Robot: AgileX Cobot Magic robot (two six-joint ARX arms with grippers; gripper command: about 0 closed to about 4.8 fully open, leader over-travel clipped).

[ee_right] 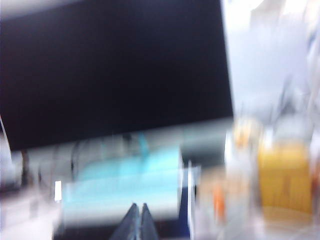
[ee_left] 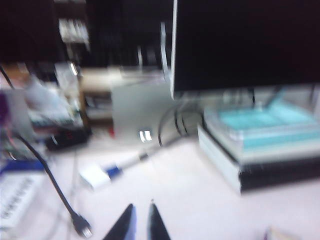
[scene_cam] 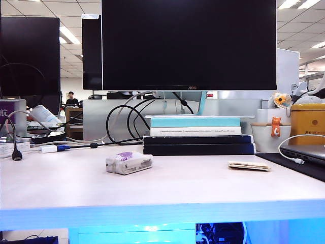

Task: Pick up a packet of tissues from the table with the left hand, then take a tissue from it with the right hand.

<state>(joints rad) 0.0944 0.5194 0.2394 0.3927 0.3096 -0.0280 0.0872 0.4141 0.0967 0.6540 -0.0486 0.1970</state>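
Note:
The packet of tissues (scene_cam: 128, 162), a small whitish plastic-wrapped pack with a purple patch, lies on the table (scene_cam: 193, 180) left of centre. The tissue (scene_cam: 249, 165), a flat folded beige sheet, lies on the table to the right. Neither arm shows in the exterior view. In the blurred left wrist view my left gripper (ee_left: 142, 205) hangs over bare tabletop, its fingertips a narrow slit apart with nothing between them. In the blurred right wrist view my right gripper (ee_right: 139, 205) is shut and empty, pointing at the stack of books (ee_right: 125, 192).
A large black monitor (scene_cam: 189, 46) stands behind a stack of books (scene_cam: 198, 134). Black and white cables (scene_cam: 122, 127) and a USB plug (scene_cam: 17, 155) lie at the left. A laptop (scene_cam: 304, 152), a yellow tin (scene_cam: 307, 124) and a white cup (scene_cam: 269, 134) stand at the right.

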